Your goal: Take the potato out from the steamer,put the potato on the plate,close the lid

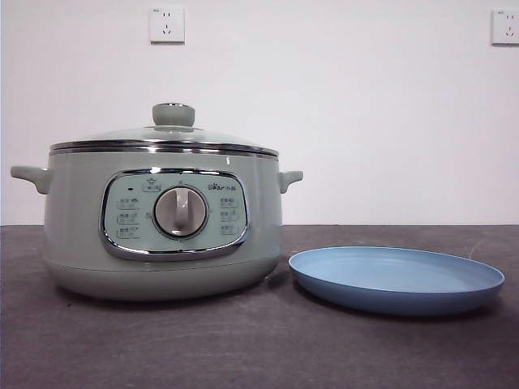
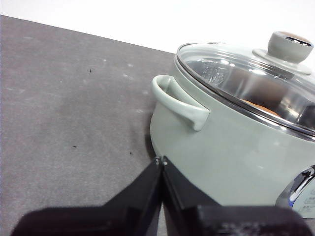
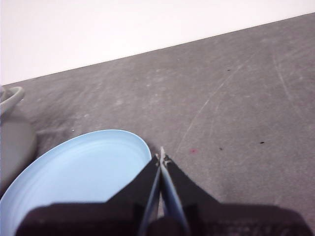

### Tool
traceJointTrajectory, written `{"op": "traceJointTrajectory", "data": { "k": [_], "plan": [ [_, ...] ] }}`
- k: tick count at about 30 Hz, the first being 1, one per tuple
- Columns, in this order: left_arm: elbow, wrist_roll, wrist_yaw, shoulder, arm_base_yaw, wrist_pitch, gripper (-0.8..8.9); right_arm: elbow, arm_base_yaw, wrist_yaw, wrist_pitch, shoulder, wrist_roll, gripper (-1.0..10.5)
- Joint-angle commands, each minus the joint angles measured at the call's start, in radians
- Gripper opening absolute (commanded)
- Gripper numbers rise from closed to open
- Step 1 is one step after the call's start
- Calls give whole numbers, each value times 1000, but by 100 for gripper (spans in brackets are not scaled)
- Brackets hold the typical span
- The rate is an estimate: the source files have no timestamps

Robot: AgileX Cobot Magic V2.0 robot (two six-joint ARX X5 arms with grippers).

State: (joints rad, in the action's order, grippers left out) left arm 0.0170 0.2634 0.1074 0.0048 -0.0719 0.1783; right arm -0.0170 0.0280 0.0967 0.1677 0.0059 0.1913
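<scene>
1. The left hand was closed and empty, just beside the steamer near one side handle.
2. The right hand was likewise closed on nothing, at the rim of the plate.
3. The glass lid sat on the pot; it looked rigid, slippery and breakable, so its knob seemed the place to take hold.
4. Only the left wrist view showed the potato, an orange patch through the glass; the front view showed neither it nor any arm.
5. The potato would likely handle firm, fairly light and lumpy.
</scene>
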Motion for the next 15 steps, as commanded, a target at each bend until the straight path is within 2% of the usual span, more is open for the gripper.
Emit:
{"op": "traceJointTrajectory", "data": {
  "k": [1,10,15],
  "plan": [
    [-13,3,-1,-2,2,-2,-3,10,8,2,9,-3,3,0],
    [-13,7,6,-2,2,-16,-3,10,8,5,-26,-3,11,0],
    [-13,64,11,-2,2,-29,-3,10,8,10,-32,-3,227,-1]
  ]
}}
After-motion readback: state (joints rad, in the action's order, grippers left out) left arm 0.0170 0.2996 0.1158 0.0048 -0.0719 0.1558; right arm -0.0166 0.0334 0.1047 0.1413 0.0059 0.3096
